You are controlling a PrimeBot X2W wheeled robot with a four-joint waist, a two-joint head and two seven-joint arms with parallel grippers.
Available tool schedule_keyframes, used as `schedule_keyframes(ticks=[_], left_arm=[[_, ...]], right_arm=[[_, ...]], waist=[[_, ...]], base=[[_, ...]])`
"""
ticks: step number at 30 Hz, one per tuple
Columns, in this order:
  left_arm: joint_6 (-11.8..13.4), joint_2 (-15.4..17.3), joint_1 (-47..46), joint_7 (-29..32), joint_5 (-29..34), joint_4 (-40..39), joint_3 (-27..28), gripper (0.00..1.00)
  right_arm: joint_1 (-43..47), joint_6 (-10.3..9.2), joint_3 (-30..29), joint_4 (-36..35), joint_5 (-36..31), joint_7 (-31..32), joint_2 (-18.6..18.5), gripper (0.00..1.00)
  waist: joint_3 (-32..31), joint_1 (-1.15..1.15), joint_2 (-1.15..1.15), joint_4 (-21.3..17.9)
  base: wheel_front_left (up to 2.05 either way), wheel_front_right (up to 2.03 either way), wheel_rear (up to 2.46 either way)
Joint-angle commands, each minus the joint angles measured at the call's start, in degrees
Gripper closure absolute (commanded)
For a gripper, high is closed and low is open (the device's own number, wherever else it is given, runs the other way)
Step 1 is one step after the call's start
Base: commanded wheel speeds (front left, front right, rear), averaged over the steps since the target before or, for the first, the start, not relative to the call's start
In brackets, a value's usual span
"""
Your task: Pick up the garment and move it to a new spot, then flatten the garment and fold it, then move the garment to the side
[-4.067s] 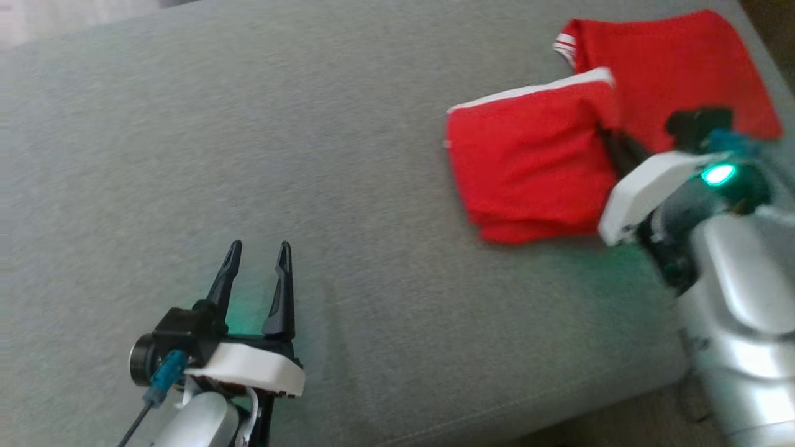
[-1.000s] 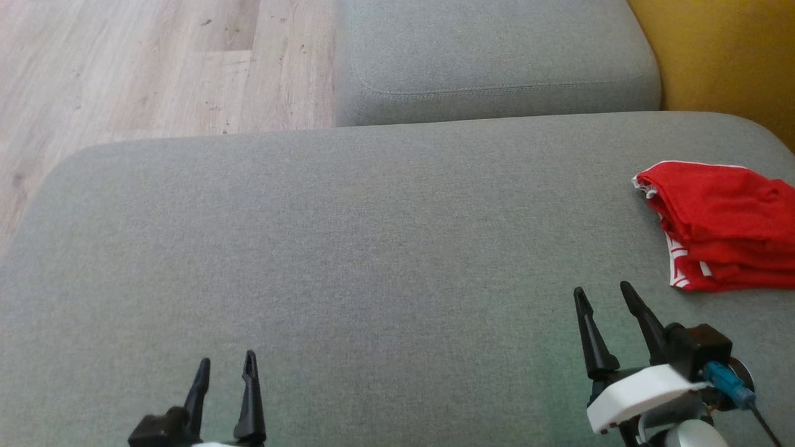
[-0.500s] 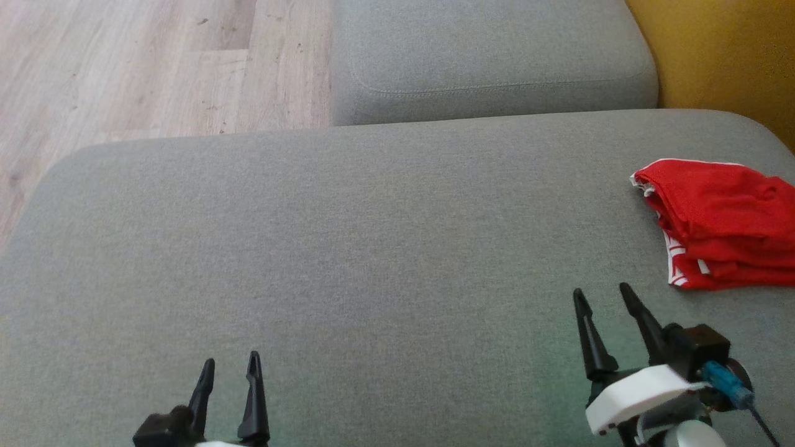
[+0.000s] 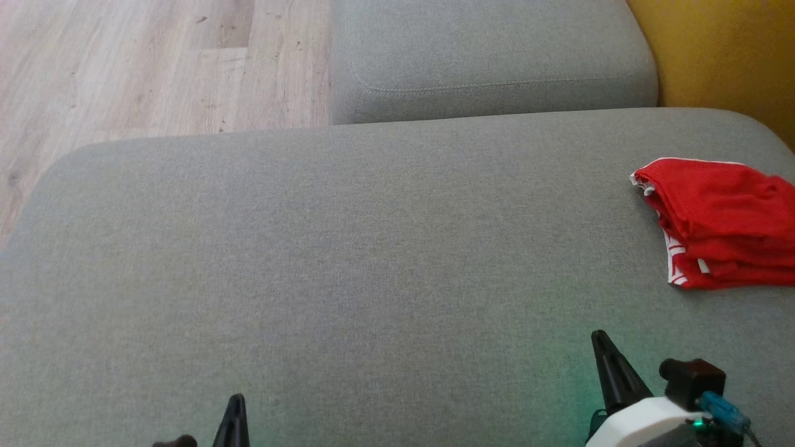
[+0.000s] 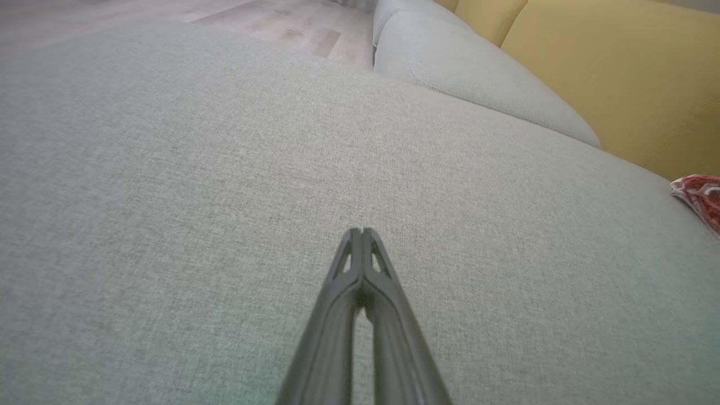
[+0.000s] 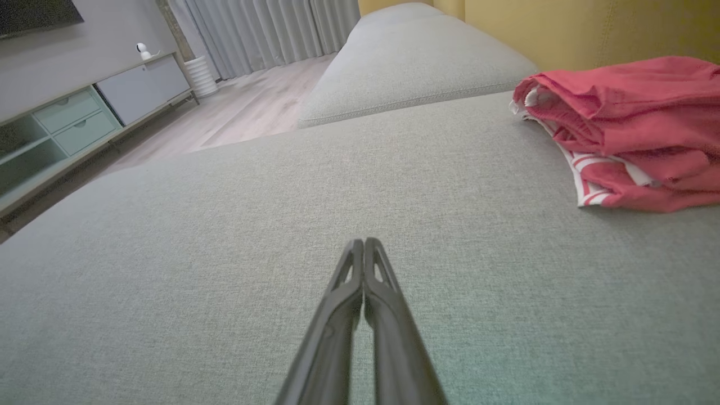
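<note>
The red garment [image 4: 726, 223] with white trim lies folded in a bundle at the right edge of the grey sofa cushion [image 4: 372, 248]; it also appears at the upper right of the right wrist view [image 6: 624, 129] and as a sliver at the right edge of the left wrist view [image 5: 703, 194]. My right gripper [image 4: 602, 347] rests low at the bottom right, well short of the garment, fingers pressed together and holding nothing [image 6: 364, 243]. My left gripper [image 4: 235, 406] peeks over the bottom edge at the left, also shut and empty [image 5: 360, 232].
A second grey cushion [image 4: 490, 56] lies beyond the first, with a yellow backrest [image 4: 720, 56] at the right. Wooden floor [image 4: 143, 68] shows at the upper left. A low cabinet [image 6: 84, 118] and curtains [image 6: 264, 28] stand across the room.
Both grippers have shut and drawn back toward the bottom of the head view. The garment lies where it was half a second ago.
</note>
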Motion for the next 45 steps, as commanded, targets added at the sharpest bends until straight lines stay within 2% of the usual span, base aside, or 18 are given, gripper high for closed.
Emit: schedule_keyframes(ticks=[1, 45], left_arm=[[-0.40, 0.28, -2.12, 0.36, -0.95, -1.59, 1.64, 1.00], [-7.17, -3.67, -6.38, 7.18, -19.94, -1.80, 13.18, 1.00]], right_arm=[[-2.68, 0.02, -0.27, -1.92, 1.54, 0.16, -0.35, 1.00], [-6.26, 0.08, -3.13, -2.06, 31.50, 2.95, -1.29, 1.00]], waist=[[0.03, 0.00, 0.00, -0.01], [1.20, 0.00, 0.00, -0.28]], base=[[0.00, 0.00, 0.00], [0.00, 0.00, 0.00]])
